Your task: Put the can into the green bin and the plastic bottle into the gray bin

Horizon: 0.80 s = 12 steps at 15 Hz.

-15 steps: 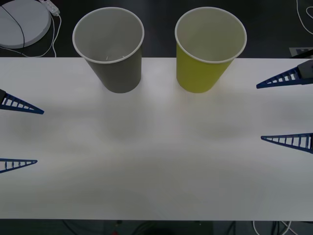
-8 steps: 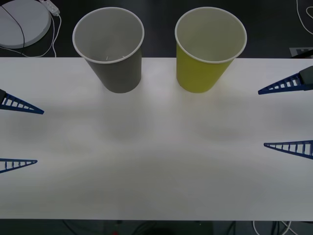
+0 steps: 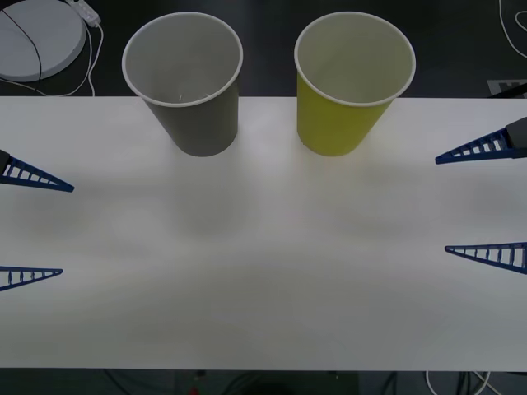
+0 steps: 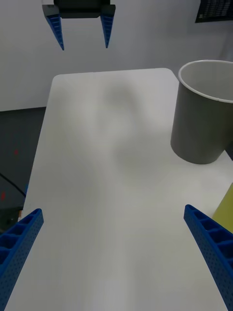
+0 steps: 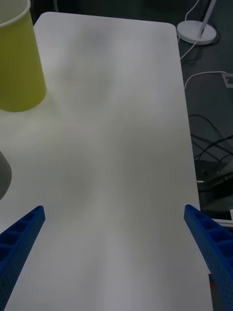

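Worktop runs white and bare across the front view, with two bins standing upright at its far edge, near each other but apart. The gray bin is on the robot's left, the green bin on its right. From above, both insides look pale; a faint mark low in the gray one cannot be made out, and no can or bottle lies on the surface.

The left end effector hangs over the left edge of the worktop, released, its two blue ribbed fingers spread wide with nothing between them. The right end effector hangs over the right edge, likewise released and empty, its fingers far apart. In the right wrist view the left end effector appears across the worktop, and the gray bin stands to one side.

As a judgement, no grasp is in hand: either the sorting is done and the arms are at rest, or the things to sort are not yet set out. Whether anything sits deep in a bin cannot be told. If a can or bottle appears, the next move calls for the nearer arm to reach in over the worktop, close on it, then carry it above the matching rim before letting go
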Each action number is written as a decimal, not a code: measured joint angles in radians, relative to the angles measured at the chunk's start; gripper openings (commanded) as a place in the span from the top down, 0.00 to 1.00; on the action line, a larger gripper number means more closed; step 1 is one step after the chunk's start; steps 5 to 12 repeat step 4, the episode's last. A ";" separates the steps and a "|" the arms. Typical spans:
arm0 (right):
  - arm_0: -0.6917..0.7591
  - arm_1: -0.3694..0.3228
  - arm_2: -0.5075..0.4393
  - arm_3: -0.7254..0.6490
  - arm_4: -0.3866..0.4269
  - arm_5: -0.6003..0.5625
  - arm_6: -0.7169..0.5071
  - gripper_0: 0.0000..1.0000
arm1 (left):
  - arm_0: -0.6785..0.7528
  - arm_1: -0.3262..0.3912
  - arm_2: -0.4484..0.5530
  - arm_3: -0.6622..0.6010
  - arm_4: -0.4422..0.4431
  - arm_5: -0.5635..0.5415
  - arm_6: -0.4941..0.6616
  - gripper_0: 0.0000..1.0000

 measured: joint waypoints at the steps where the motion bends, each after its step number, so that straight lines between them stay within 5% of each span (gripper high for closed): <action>1: 0.000 0.001 0.000 0.000 0.000 0.000 0.000 0.00 | 0.000 0.000 0.000 0.000 0.000 0.000 0.000 0.00; 12: 0.000 0.001 0.000 0.000 0.000 0.000 0.000 0.00 | 0.000 0.000 0.000 0.000 0.000 0.000 0.000 0.00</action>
